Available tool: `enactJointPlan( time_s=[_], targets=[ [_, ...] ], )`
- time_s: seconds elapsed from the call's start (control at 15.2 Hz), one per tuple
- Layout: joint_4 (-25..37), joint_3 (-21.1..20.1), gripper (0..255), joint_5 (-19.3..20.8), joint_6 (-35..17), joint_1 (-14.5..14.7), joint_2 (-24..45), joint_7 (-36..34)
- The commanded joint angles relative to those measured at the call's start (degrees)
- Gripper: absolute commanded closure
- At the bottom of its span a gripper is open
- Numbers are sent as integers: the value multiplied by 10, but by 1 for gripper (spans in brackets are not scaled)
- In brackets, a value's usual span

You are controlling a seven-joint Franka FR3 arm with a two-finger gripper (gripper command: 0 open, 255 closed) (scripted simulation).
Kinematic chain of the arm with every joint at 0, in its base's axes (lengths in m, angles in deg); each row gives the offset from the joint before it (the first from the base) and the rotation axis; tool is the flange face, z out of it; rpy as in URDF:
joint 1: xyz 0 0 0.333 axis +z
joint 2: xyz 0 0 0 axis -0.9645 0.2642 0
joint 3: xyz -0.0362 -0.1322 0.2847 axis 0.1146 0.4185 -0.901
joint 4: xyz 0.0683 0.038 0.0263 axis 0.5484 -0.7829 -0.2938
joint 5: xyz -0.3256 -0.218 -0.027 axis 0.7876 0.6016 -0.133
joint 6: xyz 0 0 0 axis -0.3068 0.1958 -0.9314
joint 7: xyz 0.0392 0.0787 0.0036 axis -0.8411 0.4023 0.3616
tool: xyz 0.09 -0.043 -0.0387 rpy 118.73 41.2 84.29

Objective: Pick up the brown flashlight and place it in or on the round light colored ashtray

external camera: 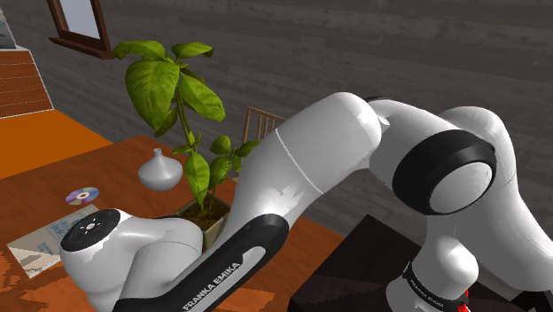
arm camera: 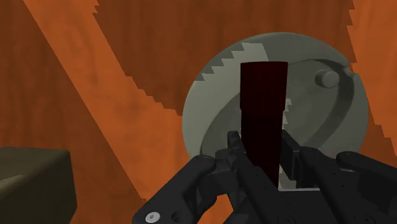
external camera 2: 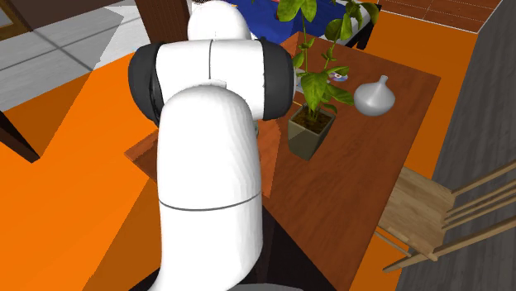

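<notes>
I see gripper (arm camera: 261,153) fingers pinching dark brown flashlight (arm camera: 263,95) from both sides. Flashlight sticks out beyond fingertips, over round grey ashtray (arm camera: 331,127). Arm (external camera: 292,177) lettering reads "FRANKA EMIKA".

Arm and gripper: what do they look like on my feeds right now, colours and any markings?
The arm has rounded, glossy white shells with dark joint rings. A black band carries white FRANKA EMIKA lettering; a lower link bears small lettering edged in red. The gripper is all black and angular, with two blocky fingers and a silver screw head.
</notes>
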Motion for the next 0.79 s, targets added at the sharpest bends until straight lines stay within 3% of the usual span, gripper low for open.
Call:
enactJointPlan(
  time_s=[0.0,0.73],
  targets=[
    [80,-2,255,0,36,12,44,-12],
    [97,0,255,2,-8,13,106,-14]
  ],
)
